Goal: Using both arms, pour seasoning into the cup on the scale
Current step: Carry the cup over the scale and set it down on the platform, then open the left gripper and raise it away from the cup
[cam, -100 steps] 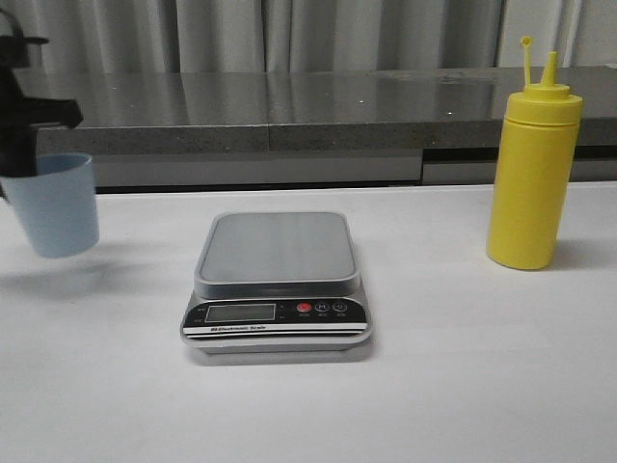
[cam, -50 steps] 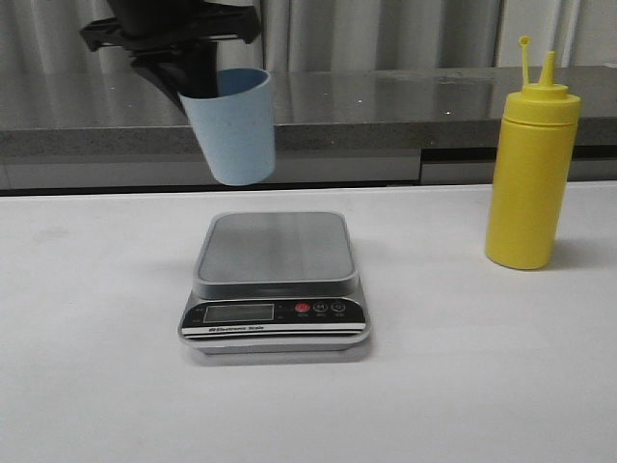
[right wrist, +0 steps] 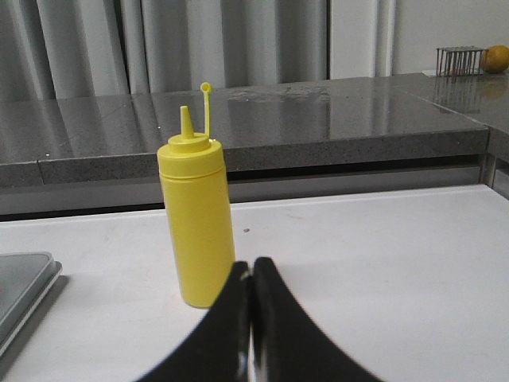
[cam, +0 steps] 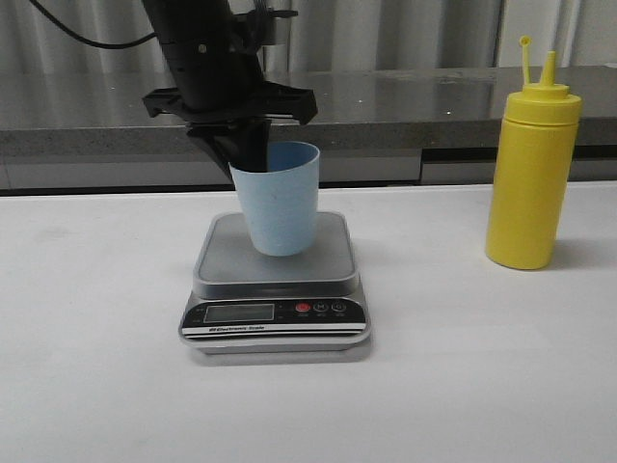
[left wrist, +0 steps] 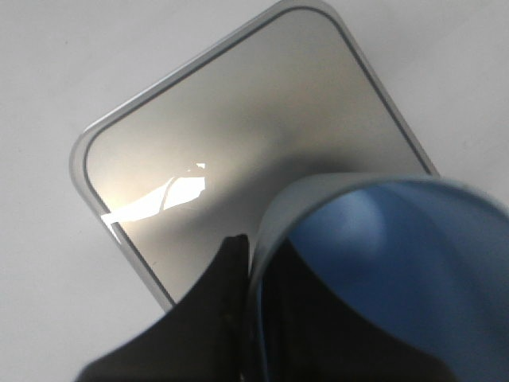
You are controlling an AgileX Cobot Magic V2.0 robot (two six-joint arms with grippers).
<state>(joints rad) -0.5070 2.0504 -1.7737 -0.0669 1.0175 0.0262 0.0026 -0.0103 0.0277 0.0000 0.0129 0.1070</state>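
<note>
The scale's LCD reading is too dim to make out in the front view. The black left gripper [cam: 249,154] is clamped on the rim of the small pale blue plastic cup [cam: 280,198], one finger [left wrist: 203,318] outside the wall, the other hidden inside. The cup is slightly tilted over the flat silver-grey digital scale [cam: 277,280]; whether its base touches the platform is unclear. Only the right wrist view shows the right gripper [right wrist: 251,318], fingers pressed together, well short of the tall yellow plastic squeeze bottle [right wrist: 196,231], which stands well apart from the scale on the white table [cam: 482,386].

left gripper [cam: 253,154]: black, crossbar, dark cable | right gripper [right wrist: 251,280]: black tapered fingers
</note>
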